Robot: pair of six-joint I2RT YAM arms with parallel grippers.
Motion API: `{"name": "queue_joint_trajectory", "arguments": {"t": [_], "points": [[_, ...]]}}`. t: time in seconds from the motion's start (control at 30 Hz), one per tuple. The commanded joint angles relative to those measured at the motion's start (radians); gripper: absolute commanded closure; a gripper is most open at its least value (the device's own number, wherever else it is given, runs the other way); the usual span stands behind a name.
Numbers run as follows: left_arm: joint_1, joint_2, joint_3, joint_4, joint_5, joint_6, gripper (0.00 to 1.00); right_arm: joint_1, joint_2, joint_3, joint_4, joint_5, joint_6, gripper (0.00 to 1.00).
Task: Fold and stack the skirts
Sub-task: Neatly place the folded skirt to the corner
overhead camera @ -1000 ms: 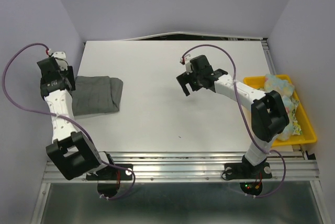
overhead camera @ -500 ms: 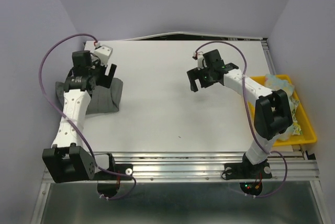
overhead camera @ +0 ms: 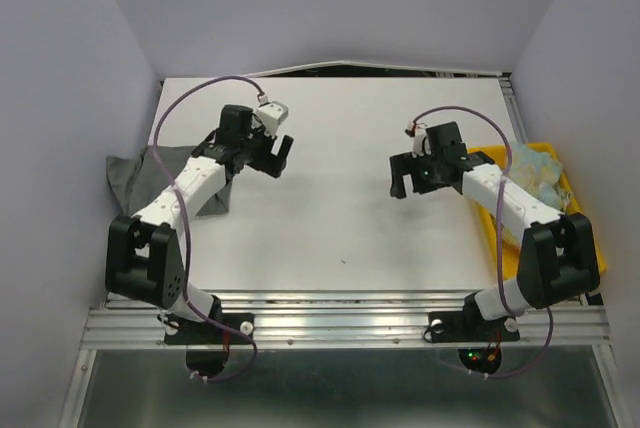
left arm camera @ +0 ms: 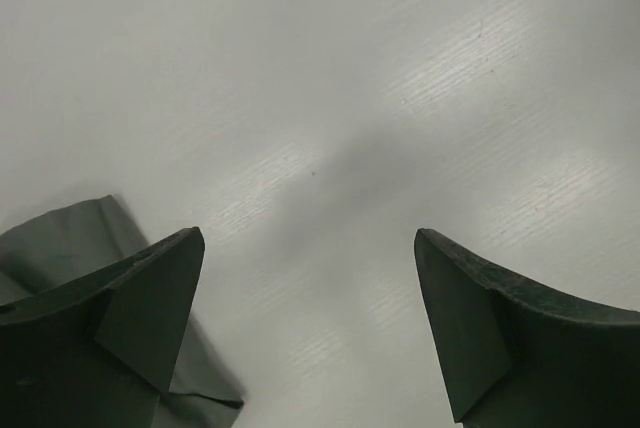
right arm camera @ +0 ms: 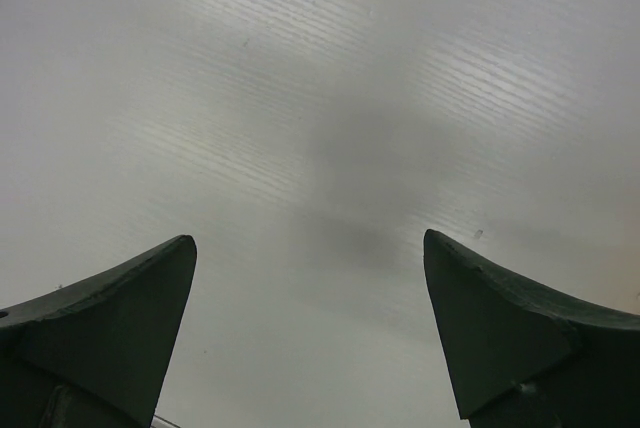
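Note:
A folded dark charcoal grey skirt (overhead camera: 140, 170) lies at the table's left edge, partly under my left arm; its corner shows in the left wrist view (left arm camera: 75, 238). Pale floral skirts (overhead camera: 538, 166) sit crumpled in the yellow tray (overhead camera: 498, 238) at the right. My left gripper (overhead camera: 279, 157) is open and empty over bare table, right of the grey skirt; in its wrist view (left arm camera: 310, 293) the jaws stand wide apart. My right gripper (overhead camera: 402, 176) is open and empty over bare table left of the tray, and its wrist view (right arm camera: 310, 288) shows only table.
The white table (overhead camera: 320, 218) has a metal rail along its near edge (overhead camera: 340, 310). Lilac walls close in on the left, right and back. Purple cables loop from both arms.
My left arm has swung right, off the grey skirt toward the table's middle. My right arm has drawn back to the right and nearer, toward the tray. The skirt's left corner is now uncovered.

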Motion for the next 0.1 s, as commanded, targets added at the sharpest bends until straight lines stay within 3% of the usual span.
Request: {"name": "queue_joint_trajectory", "arguments": {"t": [0.0,0.07], "points": [[-0.022,0.001,-0.04,0.107,-0.004,-0.098,0.01,-0.009,-0.103,-0.015,0.061,-0.016,0.006,0.0],[-0.026,-0.014,-0.057,0.147,-0.03,-0.127,0.01,-0.009,-0.133,-0.022,0.059,0.015,-0.003,0.0]]}}
